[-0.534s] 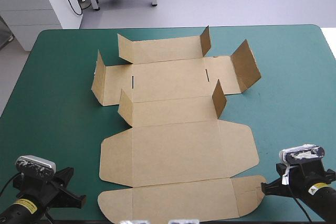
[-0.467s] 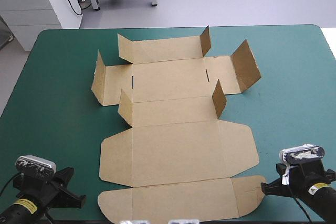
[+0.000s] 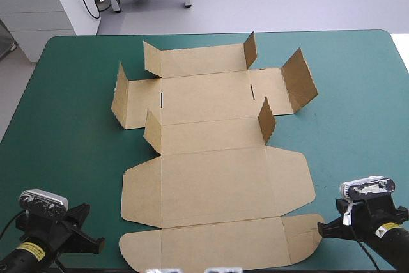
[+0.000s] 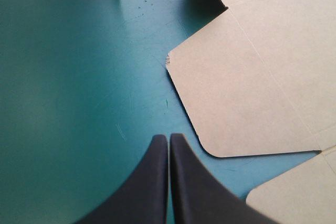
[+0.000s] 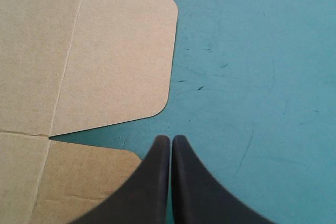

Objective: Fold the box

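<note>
The brown box (image 3: 214, 177) lies spread between the grippers, its far flaps raised. The left gripper (image 4: 168, 137) and the right gripper (image 5: 171, 139) each have fingers pressed together, empty, with rounded flaps just ahead. The yellow wrist labels (image 3: 29, 248) are too small to read.

High view looks forward and down over the whole desk (image 3: 70, 132). Wrist views look closely down past left tool (image 4: 168, 138) and right tool (image 5: 171, 139); each shares a box (image 3: 214, 183) flap ahead with high view.

Of the box (image 4: 252, 87), only rounded flap corners by my left gripper (image 4: 168, 139) and my right gripper (image 5: 171, 140), rest cut off, both grippers' finger bases cut off, from above my left arm (image 3: 29, 254) and right arm (image 3: 386, 238) cut off at the near corners
</note>
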